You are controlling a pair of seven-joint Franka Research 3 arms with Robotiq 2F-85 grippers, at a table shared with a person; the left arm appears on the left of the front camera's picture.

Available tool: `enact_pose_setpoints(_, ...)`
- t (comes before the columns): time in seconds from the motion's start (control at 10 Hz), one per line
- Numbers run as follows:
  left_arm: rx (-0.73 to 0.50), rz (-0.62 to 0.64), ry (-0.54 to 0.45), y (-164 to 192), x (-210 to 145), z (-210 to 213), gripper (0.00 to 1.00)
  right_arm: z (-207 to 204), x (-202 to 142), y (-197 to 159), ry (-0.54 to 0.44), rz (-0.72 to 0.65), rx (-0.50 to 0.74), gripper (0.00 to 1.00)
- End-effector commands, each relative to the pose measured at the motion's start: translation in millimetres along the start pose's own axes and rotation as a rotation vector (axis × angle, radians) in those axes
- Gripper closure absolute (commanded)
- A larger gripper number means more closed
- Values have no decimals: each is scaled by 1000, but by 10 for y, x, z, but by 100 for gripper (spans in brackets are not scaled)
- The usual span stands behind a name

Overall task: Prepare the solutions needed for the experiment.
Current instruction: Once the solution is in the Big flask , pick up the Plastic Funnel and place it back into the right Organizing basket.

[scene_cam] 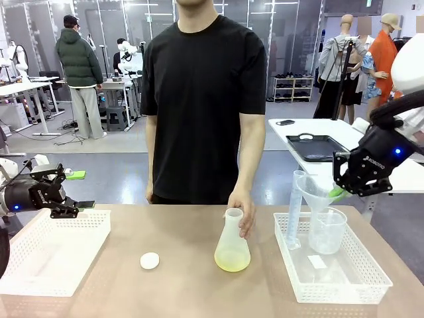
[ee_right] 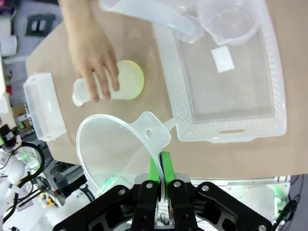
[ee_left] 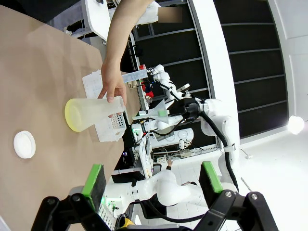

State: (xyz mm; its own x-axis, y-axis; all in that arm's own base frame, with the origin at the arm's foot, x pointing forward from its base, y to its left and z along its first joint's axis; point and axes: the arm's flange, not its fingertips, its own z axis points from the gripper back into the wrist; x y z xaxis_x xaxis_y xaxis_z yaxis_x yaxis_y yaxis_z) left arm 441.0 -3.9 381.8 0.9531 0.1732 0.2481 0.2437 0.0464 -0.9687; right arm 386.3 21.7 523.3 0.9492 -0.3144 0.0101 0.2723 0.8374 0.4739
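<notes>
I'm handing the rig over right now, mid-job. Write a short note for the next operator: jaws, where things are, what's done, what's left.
Right gripper: jaws shut on the tab of the funnel, held in the air by the right basket.
Left gripper: jaws open, empty, over the left basket.
Flask stands uncapped mid-table, with the person's hand on its neck and a shallow yellow-green liquid inside. Its cap lies on the table to its left. Cylinder and beaker stand in the right basket.
Done: funnel lifted, flask open.
Left: probably set the funnel down in the right basket.
</notes>
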Motion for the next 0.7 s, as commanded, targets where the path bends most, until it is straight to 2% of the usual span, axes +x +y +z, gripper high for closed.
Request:
enact_pose_setpoints(0.0,5,-1,-3,-6,3,-4,0,-137,53,-162,79,-159,12,97)
enact_pose_setpoints(0.2,5,-1,-3,-6,3,-4,0,-336,168,-297,129,-225,-24,97)
enact_pose_setpoints(0.6,5,-1,-3,-6,3,-4,0,-536,425,-481,120,-338,-115,97)
